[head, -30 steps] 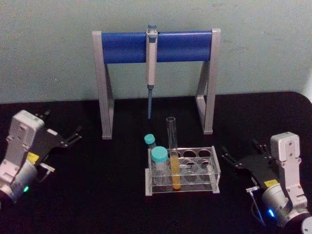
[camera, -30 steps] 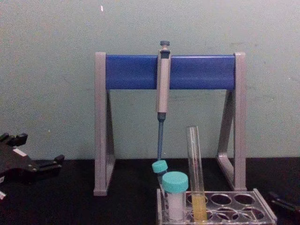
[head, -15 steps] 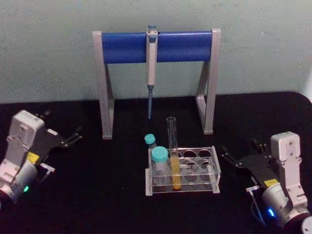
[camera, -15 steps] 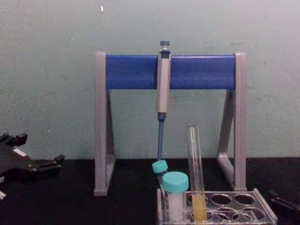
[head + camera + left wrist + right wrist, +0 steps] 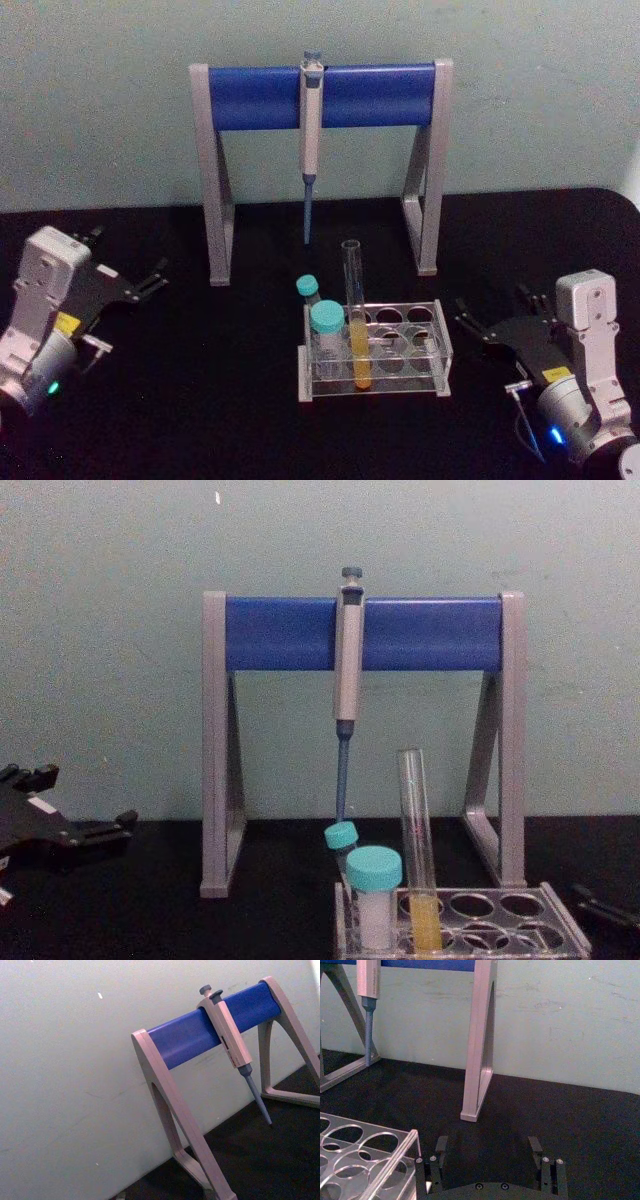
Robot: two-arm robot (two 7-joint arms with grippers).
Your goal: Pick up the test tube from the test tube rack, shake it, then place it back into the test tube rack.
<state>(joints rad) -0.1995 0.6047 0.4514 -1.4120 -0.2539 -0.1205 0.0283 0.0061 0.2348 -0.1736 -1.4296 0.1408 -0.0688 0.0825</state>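
Tube (image 5: 355, 318) upright in rack (image 5: 375, 350), mid-tabletop (image 5: 220, 400), beside two capped vials (image 5: 326, 322). Left end effector (image 5: 140, 283) and right end effector (image 5: 495, 318) both spread, empty, well apart from rack on either side.

Lab bench: pipette (image 5: 309, 120) on stand (image 5: 380, 95), capped vials (image 5: 326, 320).

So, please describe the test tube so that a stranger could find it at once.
On the black table, before the blue-barred stand, sits a clear test tube rack. The test tube stands upright in it: tall, uncapped, with orange liquid, unlike the short teal-capped vials beside it.
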